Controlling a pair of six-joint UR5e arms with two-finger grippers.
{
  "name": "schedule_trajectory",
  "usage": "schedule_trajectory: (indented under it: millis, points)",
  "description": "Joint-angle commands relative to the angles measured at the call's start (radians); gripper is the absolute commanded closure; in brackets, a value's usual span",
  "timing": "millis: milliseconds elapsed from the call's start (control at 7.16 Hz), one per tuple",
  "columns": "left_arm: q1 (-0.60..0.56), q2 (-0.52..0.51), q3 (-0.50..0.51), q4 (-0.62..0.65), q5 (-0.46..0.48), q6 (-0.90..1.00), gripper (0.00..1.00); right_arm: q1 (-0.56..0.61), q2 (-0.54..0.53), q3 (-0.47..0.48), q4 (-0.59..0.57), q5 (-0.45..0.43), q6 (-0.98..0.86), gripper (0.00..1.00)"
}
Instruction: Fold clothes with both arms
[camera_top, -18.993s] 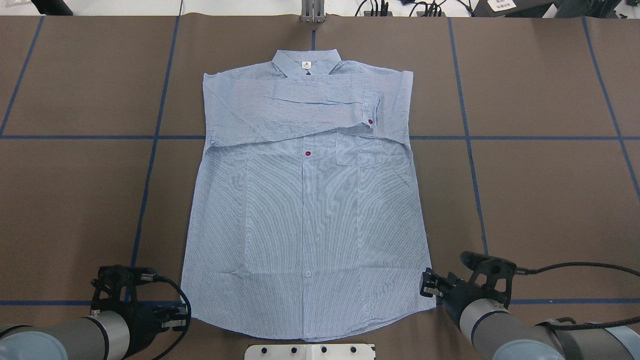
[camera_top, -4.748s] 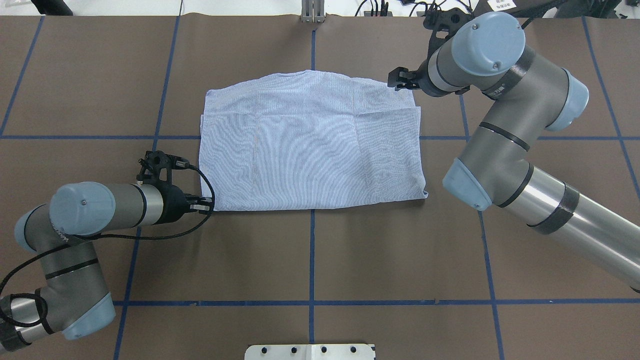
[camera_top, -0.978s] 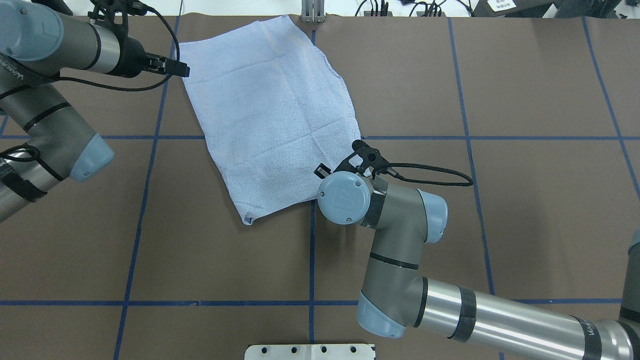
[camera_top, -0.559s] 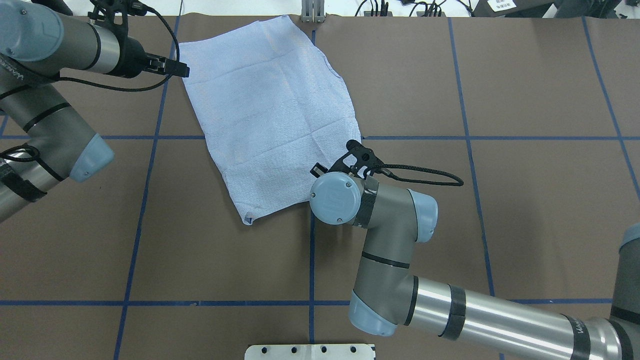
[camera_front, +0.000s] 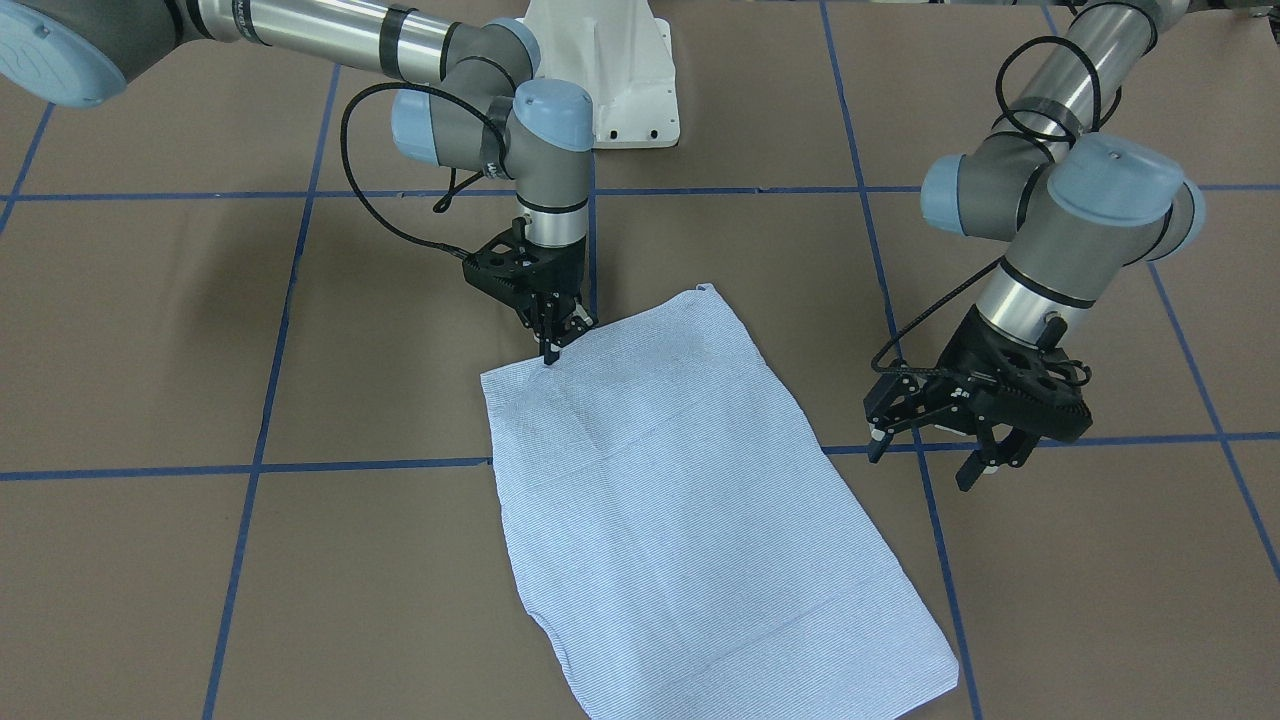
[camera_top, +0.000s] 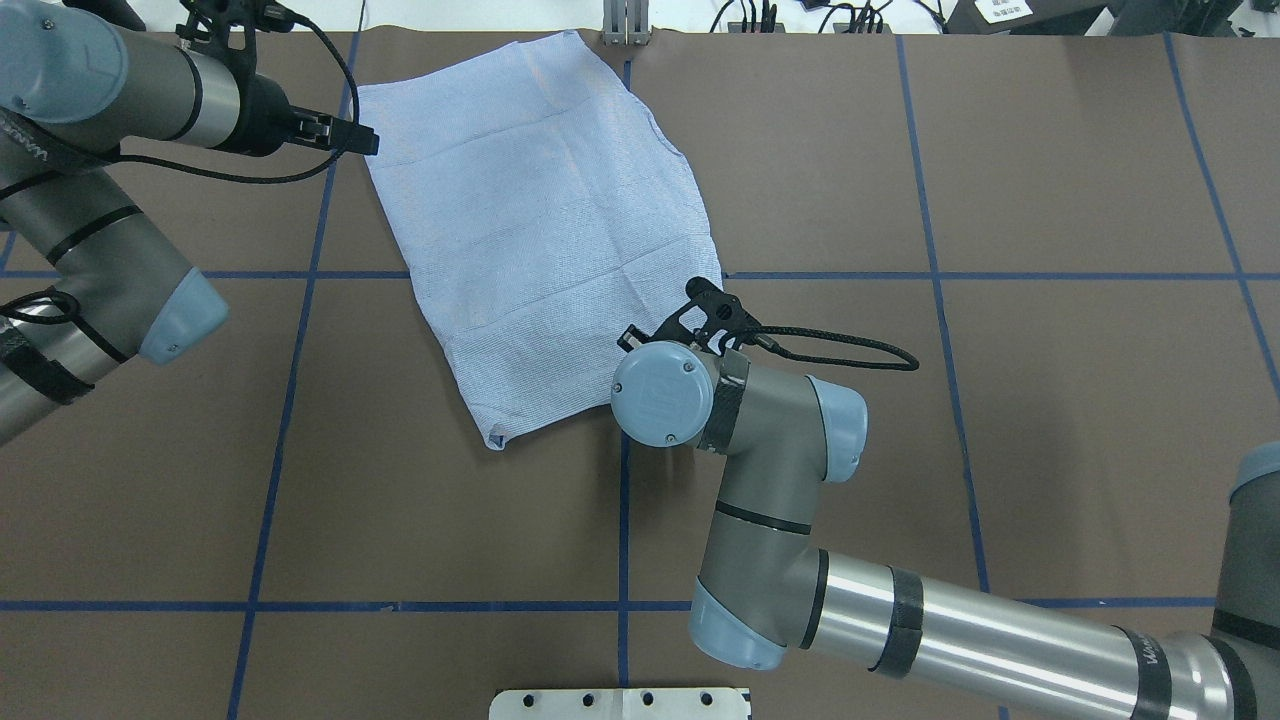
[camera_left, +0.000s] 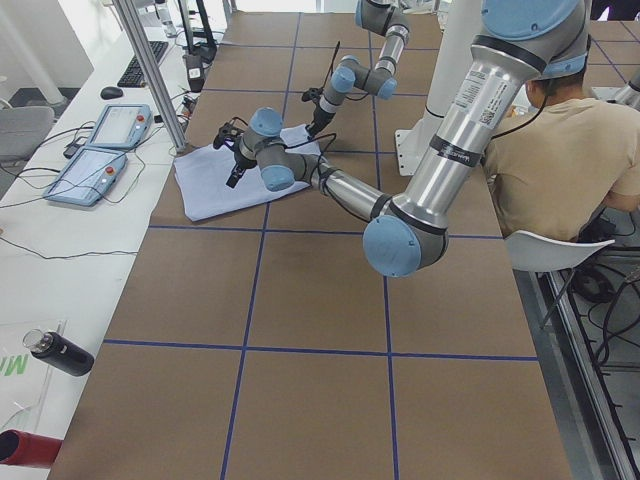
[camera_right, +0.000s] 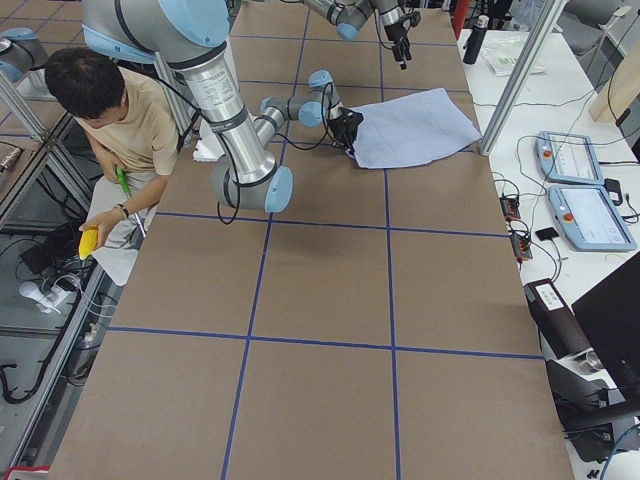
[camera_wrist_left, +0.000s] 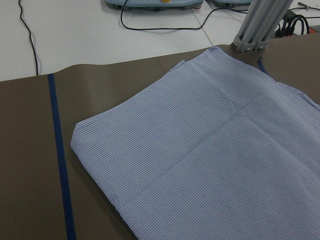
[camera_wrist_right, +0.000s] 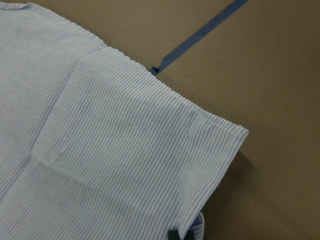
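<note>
Right gripper (camera_front: 549, 350) points down at a slant with its jaws narrow, nipping the edge of the folded shirt (camera_front: 680, 500) directly beneath it. From overhead its own wrist hides it. The shirt spreads away from it over the table (camera_front: 200, 350), its far end cut off in the front-facing view. Across the shirt, the left gripper (camera_front: 922, 466) hangs wide open, just beside the cloth.

shirt (camera_top: 540, 230): folded, slanted on the bench (camera_top: 1000, 420)
left gripper (camera_top: 360, 140): at its far left corner
right arm (camera_top: 765, 440): wrist above its near edge
</note>
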Motion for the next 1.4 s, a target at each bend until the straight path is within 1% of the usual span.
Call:
schedule_trajectory:
  millis: [0, 140, 279, 419, 559, 698, 838, 978, 1117, 1257]
  points:
    - [0.014, 0.020, -0.016, -0.017, -0.005, -0.040, 0.00, 0.005, -0.020, 0.063, -0.001, 0.000, 0.000, 1.00]
    - [0.075, 0.062, -0.060, -0.064, -0.004, -0.136, 0.00, 0.003, -0.050, 0.119, -0.001, -0.002, 0.001, 1.00]
    - [0.160, 0.131, -0.135, -0.113, 0.004, -0.254, 0.00, 0.003, -0.061, 0.142, -0.001, -0.028, 0.001, 1.00]
    - [0.281, 0.197, -0.219, -0.118, 0.138, -0.416, 0.00, 0.000, -0.063, 0.155, -0.003, -0.033, 0.004, 1.00]
    - [0.406, 0.228, -0.252, -0.115, 0.279, -0.561, 0.00, -0.006, -0.065, 0.157, -0.003, -0.045, 0.004, 1.00]
    - [0.477, 0.233, -0.255, -0.114, 0.326, -0.773, 0.01, -0.014, -0.065, 0.158, -0.003, -0.063, 0.004, 1.00]
    - [0.512, 0.235, -0.260, -0.110, 0.369, -0.902, 0.15, -0.014, -0.069, 0.158, -0.001, -0.066, 0.004, 1.00]
    - [0.525, 0.235, -0.261, -0.106, 0.380, -0.971, 0.22, -0.015, -0.069, 0.158, -0.001, -0.076, 0.004, 1.00]
    - [0.545, 0.226, -0.263, -0.072, 0.383, -1.042, 0.27, -0.017, -0.069, 0.158, -0.001, -0.077, 0.004, 1.00]
    - [0.562, 0.209, -0.260, -0.057, 0.395, -1.061, 0.30, -0.017, -0.069, 0.158, -0.001, -0.077, 0.004, 1.00]
